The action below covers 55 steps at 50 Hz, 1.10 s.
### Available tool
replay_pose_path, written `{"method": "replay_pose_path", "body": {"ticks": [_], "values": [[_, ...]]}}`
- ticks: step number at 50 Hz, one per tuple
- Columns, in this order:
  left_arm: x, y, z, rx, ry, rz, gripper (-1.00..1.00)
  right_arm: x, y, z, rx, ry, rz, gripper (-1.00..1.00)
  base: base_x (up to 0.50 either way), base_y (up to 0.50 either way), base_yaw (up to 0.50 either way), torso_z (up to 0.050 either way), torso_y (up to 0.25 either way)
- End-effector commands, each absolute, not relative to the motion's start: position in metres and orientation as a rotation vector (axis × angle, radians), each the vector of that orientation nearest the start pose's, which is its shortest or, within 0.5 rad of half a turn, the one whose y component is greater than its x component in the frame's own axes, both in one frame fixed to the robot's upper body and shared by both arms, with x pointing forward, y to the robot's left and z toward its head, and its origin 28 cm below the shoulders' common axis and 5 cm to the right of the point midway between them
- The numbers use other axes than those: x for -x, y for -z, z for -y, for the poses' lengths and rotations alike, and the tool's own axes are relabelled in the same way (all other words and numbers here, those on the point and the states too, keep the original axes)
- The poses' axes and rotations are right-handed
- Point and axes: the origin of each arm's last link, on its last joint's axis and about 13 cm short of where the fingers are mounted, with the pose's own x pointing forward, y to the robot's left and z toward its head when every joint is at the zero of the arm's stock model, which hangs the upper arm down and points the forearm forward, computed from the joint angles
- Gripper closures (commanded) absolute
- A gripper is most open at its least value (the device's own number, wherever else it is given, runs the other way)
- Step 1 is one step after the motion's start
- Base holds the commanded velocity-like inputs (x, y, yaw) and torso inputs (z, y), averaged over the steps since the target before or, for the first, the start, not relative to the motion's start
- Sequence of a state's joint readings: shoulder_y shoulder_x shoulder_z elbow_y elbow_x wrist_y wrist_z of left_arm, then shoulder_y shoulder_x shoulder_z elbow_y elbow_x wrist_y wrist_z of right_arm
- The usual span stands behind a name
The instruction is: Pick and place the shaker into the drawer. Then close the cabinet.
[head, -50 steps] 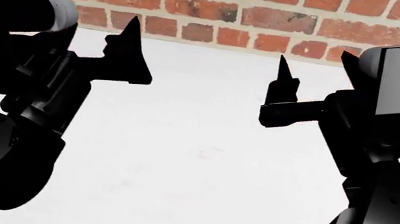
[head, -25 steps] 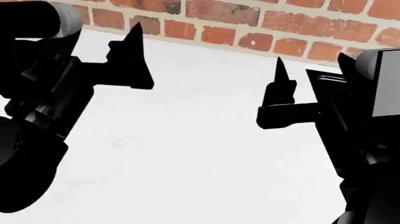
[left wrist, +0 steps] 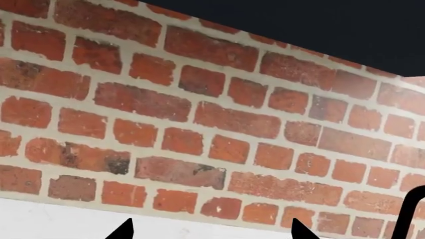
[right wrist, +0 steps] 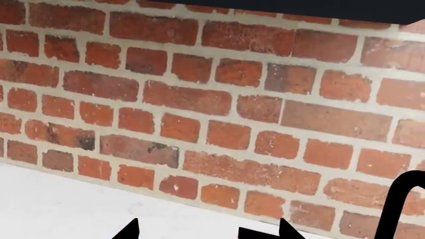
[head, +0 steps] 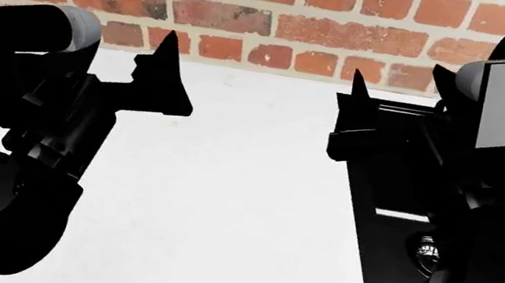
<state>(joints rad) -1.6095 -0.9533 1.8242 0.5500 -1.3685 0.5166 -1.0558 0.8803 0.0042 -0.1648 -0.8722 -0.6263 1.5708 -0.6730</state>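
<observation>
L tool (head: 165,73) & R tool (head: 355,115) both apart, empty, over white surface (head: 223,204); black sink (head: 392,206) edge just under R tool; brick wall (head: 251,8) ahead.

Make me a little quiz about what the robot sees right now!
1. True or false: the left gripper is holding a shaker.
2. What is the wall behind the white counter made of? A) wood B) red brick C) blue tiles
3. Fill in: the black sink lies on the robot's ____ side.

Key: 1 false, the gripper is open and empty; 2 B; 3 right.
</observation>
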Motion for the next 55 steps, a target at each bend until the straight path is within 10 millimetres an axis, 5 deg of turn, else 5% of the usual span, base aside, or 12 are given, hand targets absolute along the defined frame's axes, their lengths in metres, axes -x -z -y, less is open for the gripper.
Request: {"method": "replay_pose_path", "body": {"ticks": [1, 43, 55], "values": [[-0.2311, -0.2570, -0.2049, 0.254, 0.144, 0.257, -1.00, -0.2262, -0.2706, 0.1138, 0.105, -0.144, 0.186, -1.00, 0.00, 0.00, 0.00, 0.000, 0.000], [-0.2295, -0.2544, -0.2025, 0.252, 0.154, 0.246, -1.00, -0.2244, -0.2681, 0.1134, 0.084, -0.150, 0.198, -1.00, 0.01, -0.48, 0.00, 0.000, 0.000], [-0.2292, -0.2550, -0.2033, 0.254, 0.154, 0.247, -1.00, -0.2224, -0.2655, 0.1185, 0.119, -0.102, 0.158, -1.00, 0.00, 0.00, 0.00, 0.000, 0.000]]}}
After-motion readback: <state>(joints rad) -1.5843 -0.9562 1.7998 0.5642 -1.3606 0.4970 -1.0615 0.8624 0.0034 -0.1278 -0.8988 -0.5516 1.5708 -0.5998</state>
